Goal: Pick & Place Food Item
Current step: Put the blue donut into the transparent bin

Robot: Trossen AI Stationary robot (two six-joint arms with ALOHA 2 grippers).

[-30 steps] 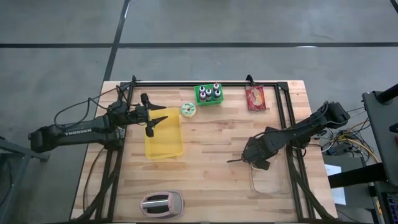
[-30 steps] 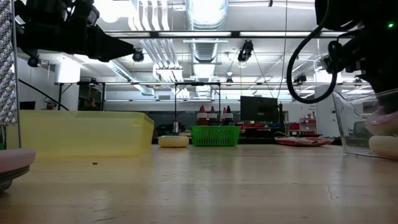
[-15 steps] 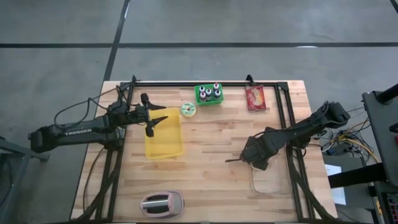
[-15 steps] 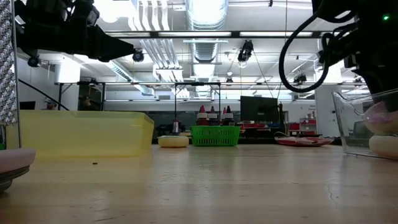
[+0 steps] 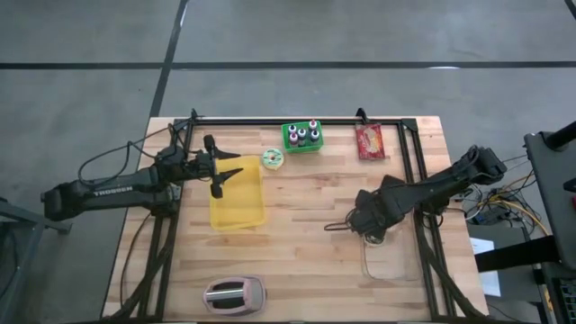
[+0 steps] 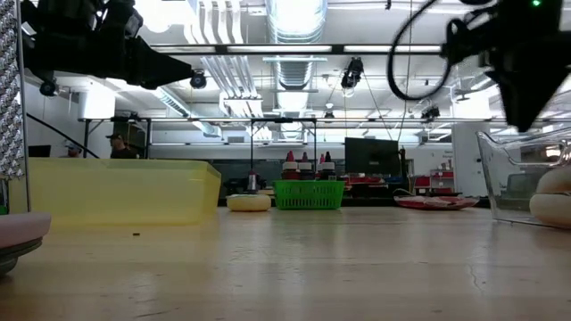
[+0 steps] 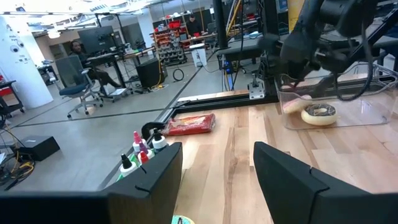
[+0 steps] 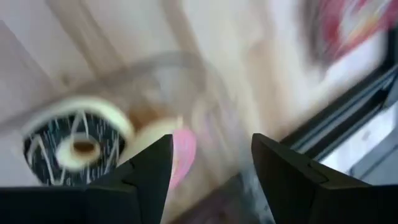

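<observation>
We are holding our right gripper (image 8: 208, 177), fingers spread and empty, over the clear plastic container (image 5: 389, 255) of doughnuts (image 8: 78, 142); our left gripper (image 7: 217, 180) is hanging open above the yellow plastic bin (image 5: 238, 199).

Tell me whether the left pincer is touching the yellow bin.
Apart. The low view shows the left pincer open and hanging in the air, with background visible between it and the yellow bin's rim below.

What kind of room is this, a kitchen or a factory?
Most likely a robotics lab or workshop: two robot arms on a wooden table, exposed ceiling ducts, and desks with monitors behind.
</observation>
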